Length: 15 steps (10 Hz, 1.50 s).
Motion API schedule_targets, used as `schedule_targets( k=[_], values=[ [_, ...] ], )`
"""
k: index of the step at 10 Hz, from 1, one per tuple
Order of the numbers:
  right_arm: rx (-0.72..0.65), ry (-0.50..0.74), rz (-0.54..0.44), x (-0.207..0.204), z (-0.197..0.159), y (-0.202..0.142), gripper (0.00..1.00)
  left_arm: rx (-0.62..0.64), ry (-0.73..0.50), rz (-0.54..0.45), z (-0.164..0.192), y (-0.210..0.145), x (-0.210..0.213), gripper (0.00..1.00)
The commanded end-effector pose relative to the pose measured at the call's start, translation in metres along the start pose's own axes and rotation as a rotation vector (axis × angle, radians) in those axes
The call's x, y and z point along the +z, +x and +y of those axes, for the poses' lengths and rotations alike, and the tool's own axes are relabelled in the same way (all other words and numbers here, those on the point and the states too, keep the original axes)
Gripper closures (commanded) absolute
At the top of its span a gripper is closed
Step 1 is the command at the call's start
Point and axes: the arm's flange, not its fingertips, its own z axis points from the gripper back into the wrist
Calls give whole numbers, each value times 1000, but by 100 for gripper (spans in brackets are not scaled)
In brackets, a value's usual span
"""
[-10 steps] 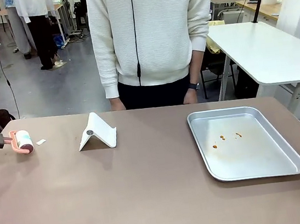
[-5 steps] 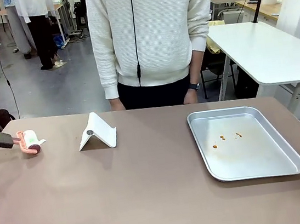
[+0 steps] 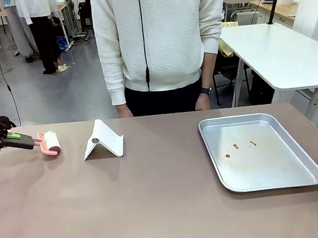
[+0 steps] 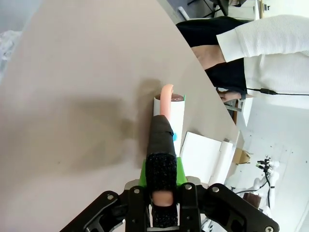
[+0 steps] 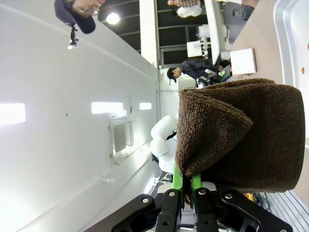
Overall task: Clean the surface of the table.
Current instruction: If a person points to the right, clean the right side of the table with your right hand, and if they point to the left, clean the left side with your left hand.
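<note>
**A:** Front view first: where's the table?

**B:** Across the whole foreground, matte greyish-brown, carrying a white stand and a metal tray. I'd judge it heavy and rigid. There's nothing to grasp, you press on its top.

**A:** Left wrist view?

**B:** The left gripper is clamped on the lint roller by its black handle. The drum is low over the table's far-left part, but I can't tell if it's touching.

**A:** Right wrist view?

**B:** The right gripper is pinched on a folded brown cloth. It's soft and floppy, and it should slide easily on that smooth top.
</note>
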Motion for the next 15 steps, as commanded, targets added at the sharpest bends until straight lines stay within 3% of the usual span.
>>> schedule_targets(
  k=[1,4,8,9,11,12,14,15],
  values=[
    [-21,1,8,-1,7,-3,100,32,71,8,13,15,-31,78],
    [-21,1,8,-1,7,-3,100,-60,-136,-12,-16,13,-26,78],
    [-21,1,8,-1,7,-3,100,-204,-467,-5,-53,-21,49,78],
    [-21,1,8,-1,7,-3,100,-236,-525,24,-58,-33,71,78],
    [-21,1,8,-1,7,-3,100,-289,-659,192,-60,-66,119,78],
    [-21,1,8,-1,7,-3,100,-264,-753,421,-55,-86,148,78],
    [-21,1,8,-1,7,-3,100,-284,-803,438,-33,-107,191,78],
    [-21,1,8,-1,7,-3,100,-277,-807,385,-20,-112,204,78]
  ],
)
